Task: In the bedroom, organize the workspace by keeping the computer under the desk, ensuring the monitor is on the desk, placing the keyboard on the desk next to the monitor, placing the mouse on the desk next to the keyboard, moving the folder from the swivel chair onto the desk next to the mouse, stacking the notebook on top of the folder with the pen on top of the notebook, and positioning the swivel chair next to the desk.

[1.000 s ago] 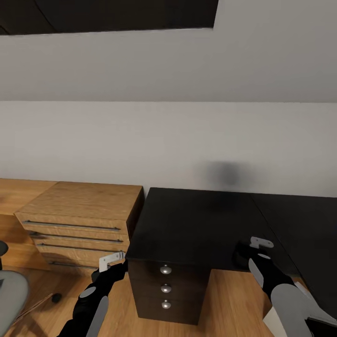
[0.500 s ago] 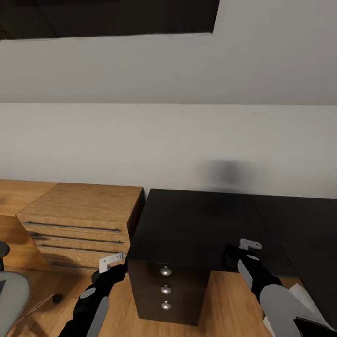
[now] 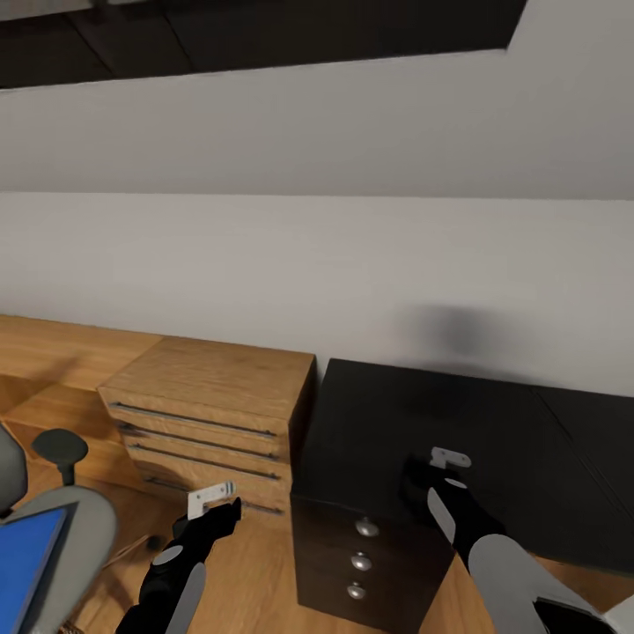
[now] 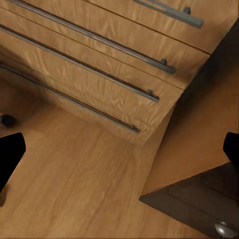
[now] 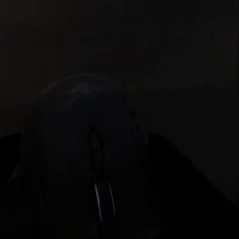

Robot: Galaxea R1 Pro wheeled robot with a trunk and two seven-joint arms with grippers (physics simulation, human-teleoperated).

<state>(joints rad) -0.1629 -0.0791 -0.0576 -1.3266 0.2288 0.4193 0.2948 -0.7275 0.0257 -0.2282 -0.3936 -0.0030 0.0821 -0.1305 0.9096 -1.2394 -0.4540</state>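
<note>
Right gripper (image 3: 421, 476) is over the near part of the black desk (image 3: 511, 440) top, clamped on the mouse (image 5: 87, 159): the right wrist view has its rounded dark body and scroll wheel right between the fingers, and in the head view a dark lump sits at the fingertips, close over or on the desktop, contact not readable. So the mouse step is in hand, not finished; no monitor or keyboard on the visible stretch of desk, so I can't judge whether this spot is next to the keyboard. Right arm reaches forward and slightly left, forearm low at the desk's near edge, above the black drawer unit (image 3: 361, 555) with round knobs. Left gripper (image 3: 211, 498) is empty and spread wide, black fingertips far apart in the left wrist view, hanging over the wood floor (image 4: 84, 194) in front of the light wooden drawer chest (image 3: 211, 414), left of the black drawer unit. Left arm is low, pointing forward and down, idle. Far left and near, the swivel chair (image 3: 84, 528) with the blue folder (image 3: 26, 563) on its seat: folder not yet moved, chair apart from the desk. By my read, folder, notebook, pen and chair steps all remain.
</note>
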